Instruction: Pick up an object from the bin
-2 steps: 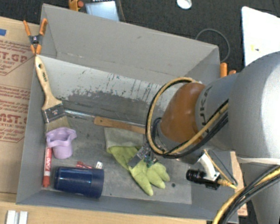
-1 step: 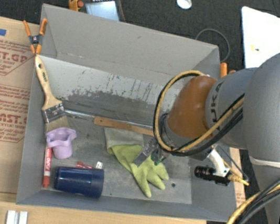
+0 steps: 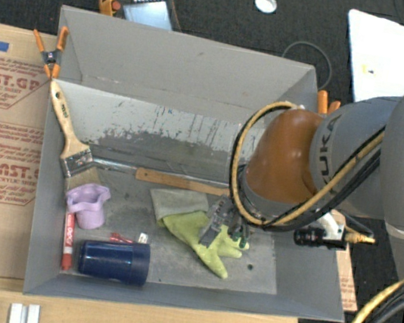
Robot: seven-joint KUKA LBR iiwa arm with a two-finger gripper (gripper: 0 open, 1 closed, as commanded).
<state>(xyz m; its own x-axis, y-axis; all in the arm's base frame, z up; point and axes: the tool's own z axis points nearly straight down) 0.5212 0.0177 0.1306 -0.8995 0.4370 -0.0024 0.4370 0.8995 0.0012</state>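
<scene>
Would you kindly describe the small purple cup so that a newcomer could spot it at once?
Look to the left side of the grey bin, where a paintbrush leans along the wall. Just below its bristles, above the dark blue cylinder, sits the purple cup. It is the only lilac thing there, and smaller than the cylinder.

From where I sit, red print on the cardboard (image 3: 0, 131) at the frame's left, "CAST" in large letters, "CELL-CAST ACRYLIC SHEET" under it, printed twice, dark letters "KU" on the grey arm (image 3: 325, 151), the rest too small for me to read.
</scene>
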